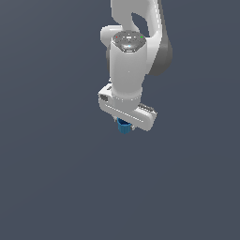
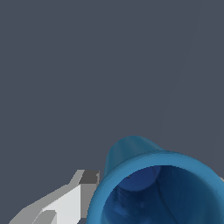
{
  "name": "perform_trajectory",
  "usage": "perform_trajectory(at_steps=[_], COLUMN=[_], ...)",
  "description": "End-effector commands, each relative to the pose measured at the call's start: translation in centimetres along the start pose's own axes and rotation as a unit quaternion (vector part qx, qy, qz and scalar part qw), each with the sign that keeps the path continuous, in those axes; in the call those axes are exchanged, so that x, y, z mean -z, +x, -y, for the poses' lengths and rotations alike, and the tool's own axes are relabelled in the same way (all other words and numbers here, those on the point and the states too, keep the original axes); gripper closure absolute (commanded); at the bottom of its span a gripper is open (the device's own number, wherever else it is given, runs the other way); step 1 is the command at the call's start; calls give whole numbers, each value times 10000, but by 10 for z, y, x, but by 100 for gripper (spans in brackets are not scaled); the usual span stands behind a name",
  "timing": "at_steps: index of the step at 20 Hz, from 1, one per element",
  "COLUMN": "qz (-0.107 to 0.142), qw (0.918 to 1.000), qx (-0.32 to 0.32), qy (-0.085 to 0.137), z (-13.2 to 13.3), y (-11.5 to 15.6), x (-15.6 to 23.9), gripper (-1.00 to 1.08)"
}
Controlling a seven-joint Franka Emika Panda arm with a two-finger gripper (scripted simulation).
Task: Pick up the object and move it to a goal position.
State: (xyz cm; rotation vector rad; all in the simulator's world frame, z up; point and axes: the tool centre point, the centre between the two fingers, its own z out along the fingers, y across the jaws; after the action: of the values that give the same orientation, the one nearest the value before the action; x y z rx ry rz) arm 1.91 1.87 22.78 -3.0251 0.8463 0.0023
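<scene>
The blue tapered cup (image 1: 124, 126) shows just under my white hand in the exterior view, mostly hidden by it. In the wrist view the cup (image 2: 131, 153) fills the lower part of the picture, its open rimmed mouth toward the camera and its narrower base pointing away. My gripper (image 1: 124, 123) sits over it, its midpoint in the wrist view (image 2: 155, 179) lying on the cup. One grey fingertip (image 2: 89, 177) lies against the cup's rim, and a sliver of the other shows at the picture's edge. The jaws are closed on the cup.
Only a plain dark grey floor (image 1: 56, 178) shows around the arm in both views. The white arm links (image 1: 129, 51) rise above the hand. No goal marker shows.
</scene>
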Motion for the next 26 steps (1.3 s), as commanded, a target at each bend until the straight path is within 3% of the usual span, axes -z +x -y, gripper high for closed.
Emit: perform_trajectory(at_steps=[1, 18, 26], qz=[-7, -14, -10], qw=[10000, 10000, 10000], qx=[-2, -5, -2], qy=[-1, -8, -3], z=[8, 65, 85], y=[-15, -111, -138], x=[28, 206, 260], gripper=[108, 108, 108])
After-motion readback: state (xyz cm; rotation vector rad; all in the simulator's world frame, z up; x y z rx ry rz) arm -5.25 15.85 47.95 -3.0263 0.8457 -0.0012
